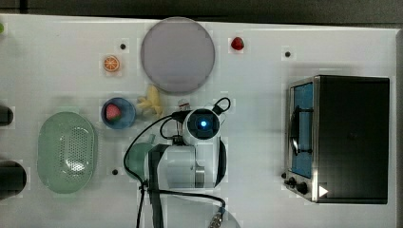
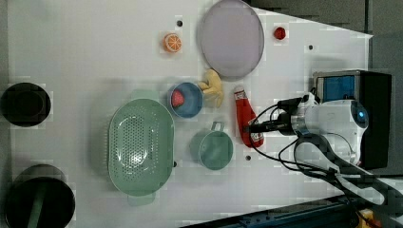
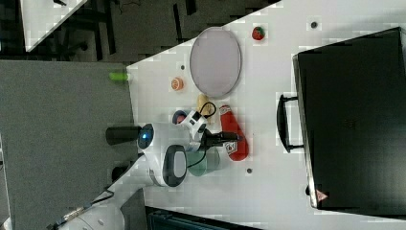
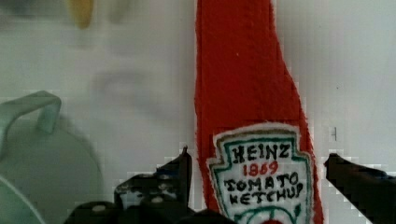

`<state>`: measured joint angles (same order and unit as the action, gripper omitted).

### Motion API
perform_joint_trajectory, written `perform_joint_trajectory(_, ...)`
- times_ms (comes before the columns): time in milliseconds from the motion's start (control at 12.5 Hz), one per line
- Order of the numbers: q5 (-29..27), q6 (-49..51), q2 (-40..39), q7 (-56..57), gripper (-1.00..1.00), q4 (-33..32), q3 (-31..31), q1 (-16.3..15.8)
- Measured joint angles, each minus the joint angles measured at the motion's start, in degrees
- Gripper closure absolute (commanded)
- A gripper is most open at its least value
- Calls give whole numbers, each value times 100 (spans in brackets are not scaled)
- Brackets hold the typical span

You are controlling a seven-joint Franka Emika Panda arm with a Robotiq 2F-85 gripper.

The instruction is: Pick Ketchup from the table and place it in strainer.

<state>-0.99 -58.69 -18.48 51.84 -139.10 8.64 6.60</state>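
Count, left view, left to right: two black containers (image 2: 24,103) at the table edge; one strainer (image 2: 140,145); one orange slice (image 2: 172,42); one blue bowl (image 2: 186,99) holding one pink-red piece (image 2: 177,99); one green cup (image 2: 215,149); one yellow piece (image 2: 212,87); one grey plate (image 2: 231,38); one ketchup (image 2: 247,116); one strawberry (image 2: 279,33); one toaster oven (image 2: 354,90).

Ketchup lies flat on the white table (image 2: 85,57), just right of the cup. Long axis runs up-down in the left view, cap toward the plate.

Gripper (image 4: 257,163) spread wide; one finger on each side of the label, neither visibly touching.
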Motion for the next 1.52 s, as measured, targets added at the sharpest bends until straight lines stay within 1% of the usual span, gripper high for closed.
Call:
perform_joint_trajectory(80, 0, -84, -52, 0, -91, 0, 2, -11)
perform_joint_trajectory(240, 23, -341, -206, 0, -43, 0, 6, -35)
perform_joint_trajectory(320, 23, -380, -271, 3, -24, 0, 20, -29)
perform_joint_trajectory(640, 13, -353, -34, 14, -24, -56, -5, -15)
perform_joint_trajectory(800, 17, 123, 372, 14, -24, -67, -52, 0)
perform_joint_trajectory(960, 5, 853, 1045, 14, -24, -112, -62, 22)
perform_joint_trajectory(1200, -12, 1925, 2411, 17, -24, -34, 43, 62)
perform_joint_trajectory(1360, 19, 2224, 3108, 14, -24, 145, 157, 56)
perform_joint_trajectory(1520, -134, 2375, 3398, -154, -24, 436, 395, 25)
